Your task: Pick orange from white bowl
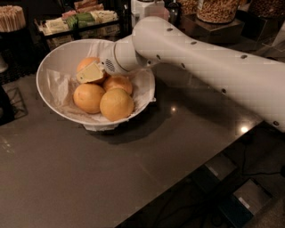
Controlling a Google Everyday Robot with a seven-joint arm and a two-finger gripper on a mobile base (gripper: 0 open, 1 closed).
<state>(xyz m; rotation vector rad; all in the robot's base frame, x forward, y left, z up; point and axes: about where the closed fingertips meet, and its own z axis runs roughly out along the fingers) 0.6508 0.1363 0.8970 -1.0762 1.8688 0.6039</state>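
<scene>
No word, label, brand name or number can be read anywhere here: the white arm is plain apart from small dark dots, and the packets and jars at the back show no letters that can be made out. The gripper sits inside the white bowl, toward its back, and neither carries any mark that can be read.
</scene>
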